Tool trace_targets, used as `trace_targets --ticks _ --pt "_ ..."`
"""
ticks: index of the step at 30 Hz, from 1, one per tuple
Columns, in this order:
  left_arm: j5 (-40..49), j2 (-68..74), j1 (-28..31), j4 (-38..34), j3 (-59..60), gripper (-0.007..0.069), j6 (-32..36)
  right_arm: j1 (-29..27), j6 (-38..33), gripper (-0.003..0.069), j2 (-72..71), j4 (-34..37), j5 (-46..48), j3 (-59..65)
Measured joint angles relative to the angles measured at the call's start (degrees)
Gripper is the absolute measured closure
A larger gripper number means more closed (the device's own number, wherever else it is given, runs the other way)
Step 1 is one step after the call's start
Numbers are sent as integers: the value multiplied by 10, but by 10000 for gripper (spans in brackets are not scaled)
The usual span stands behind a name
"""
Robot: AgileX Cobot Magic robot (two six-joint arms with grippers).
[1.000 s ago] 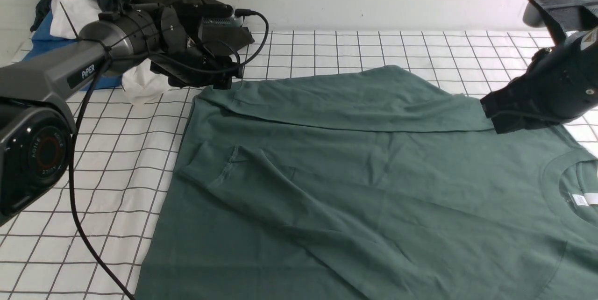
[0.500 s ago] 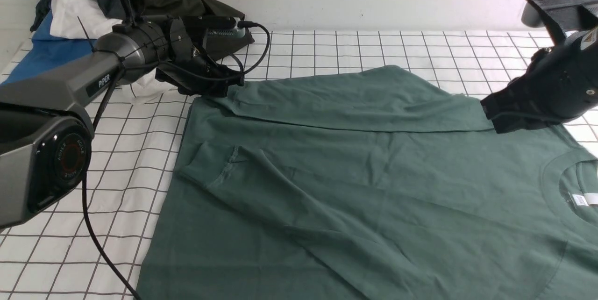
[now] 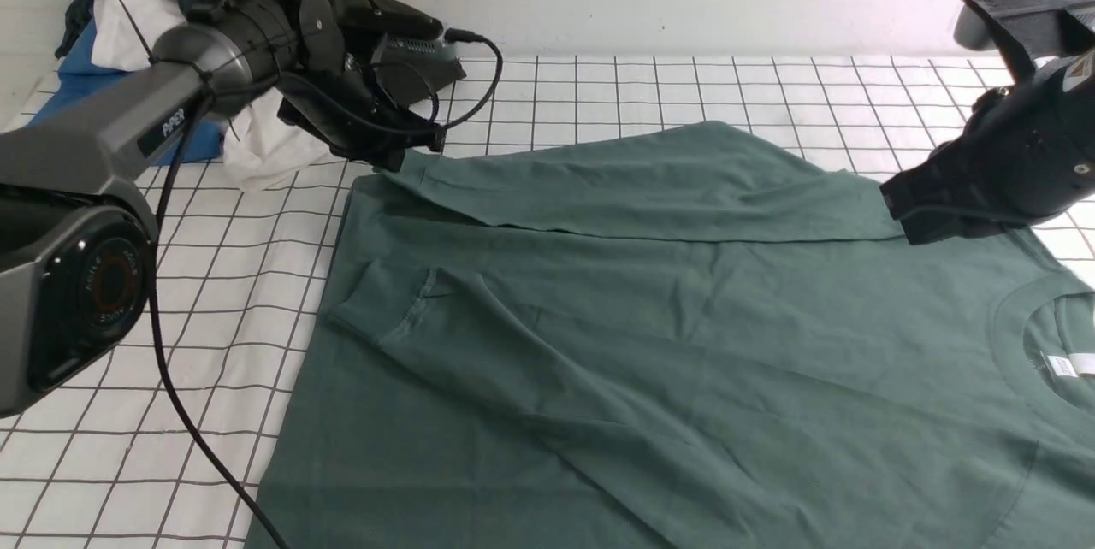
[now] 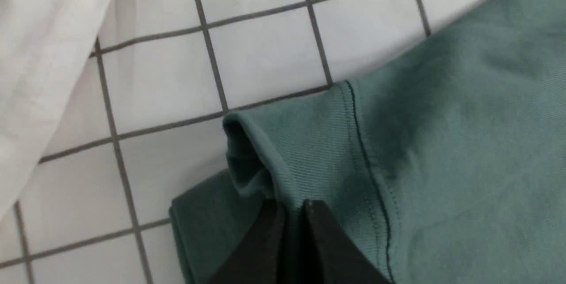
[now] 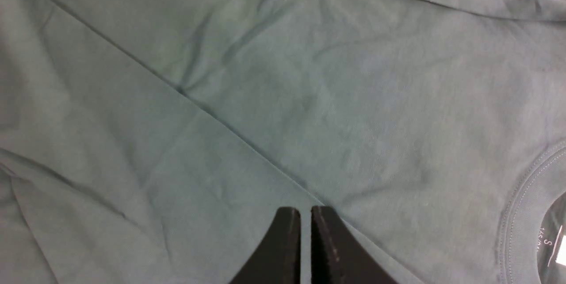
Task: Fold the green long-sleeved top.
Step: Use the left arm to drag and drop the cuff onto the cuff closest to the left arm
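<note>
Now | top (image 3: 650, 318) is lying flat on tabletop (image 3: 214, 292), near sleeve (image 3: 479, 335) folded in | left tool (image 4: 289, 209) is clamping far cuff (image 4: 309, 142) | right tool (image 5: 306, 215) is resting with jaws together, grip unclear | body folds seemingly remaining.

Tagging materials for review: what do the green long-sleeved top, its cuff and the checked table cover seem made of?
The green long-sleeved top: soft matte knit, likely cotton jersey; it creases and drapes limply. Its cuff: ribbed knit, same green; fine ridges, stitched seam. The checked table cover: smooth white sheet, grey printed lines; cloth or vinyl, cannot tell.
</note>
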Motion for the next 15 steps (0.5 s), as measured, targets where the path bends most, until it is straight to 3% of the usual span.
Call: trace_targets --ticks 8,13,15 --pt "190 -138 -9 -21 -4 605 0 0 -6 627 -15 0 16 0" --pt "206 -205 -9 -27 72 605 0 0 -6 627 -56 1 42 0" --pt "199 -271 -9 -27 180 605 0 1 -6 627 -90 5 58 0"
